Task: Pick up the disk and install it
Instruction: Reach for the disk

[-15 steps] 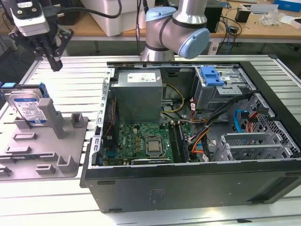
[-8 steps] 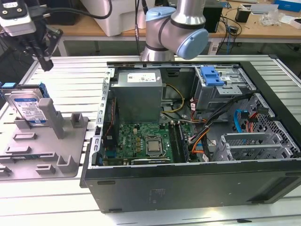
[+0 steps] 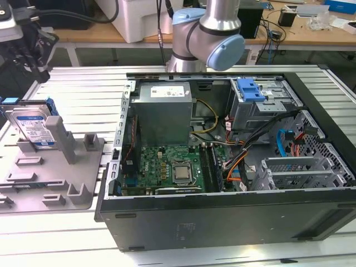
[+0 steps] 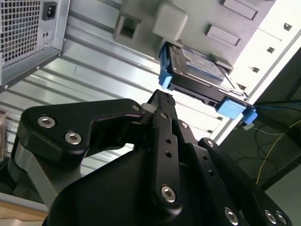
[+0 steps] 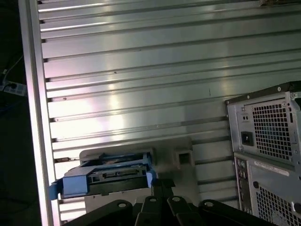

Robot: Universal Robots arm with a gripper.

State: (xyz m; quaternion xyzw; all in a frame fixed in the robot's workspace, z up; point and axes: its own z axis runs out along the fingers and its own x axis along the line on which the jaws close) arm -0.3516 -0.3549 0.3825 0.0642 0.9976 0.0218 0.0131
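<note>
The gripper (image 4: 162,99) looks closed with nothing in it, up above the silver tabletop (image 4: 94,70). The disk (image 4: 195,66) is near, just past the gripper's tip, and does not touch it. It stands on its edge in a grey holder (image 3: 83,192) beside the open computer case (image 3: 222,222), on the exterior view's left.

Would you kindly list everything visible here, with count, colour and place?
table: one, silver, under everything
computer case: one, black, open, on the table
power-supply box: one, grey, inside the case
motherboard: one, green, inside the case
bracket: one, blue, on the drive cage
fixture: one, grey, on the table beside the case
disk: one, silver in blue carrier, upright in the fixture, exterior view's left
robot arm: one, silver and pale blue, behind the case
gripper: one, black, near the disk, not touching it
</note>
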